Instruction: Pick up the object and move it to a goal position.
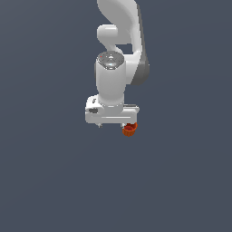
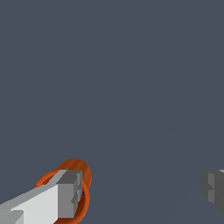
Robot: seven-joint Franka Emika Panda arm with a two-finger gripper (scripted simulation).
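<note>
Showing small orange-red tapered cup (image 2: 78, 171), round rim, beside one finger of wide-spread claw (image 2: 142, 189).

The scene is seen from above and at some distance in the exterior view, looking down along the arm (image 1: 118, 59) onto the flat grey ground (image 1: 45, 181), while the wrist view is taken close behind the fingers (image 2: 61, 199), both views sharing the orange-red cup (image 1: 129, 129).

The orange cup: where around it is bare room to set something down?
The surface is bare all around the orange cup, on both sides of the exterior view. The only crowded spot is by the cup, where one finger of the gripper overlaps its rim.
</note>
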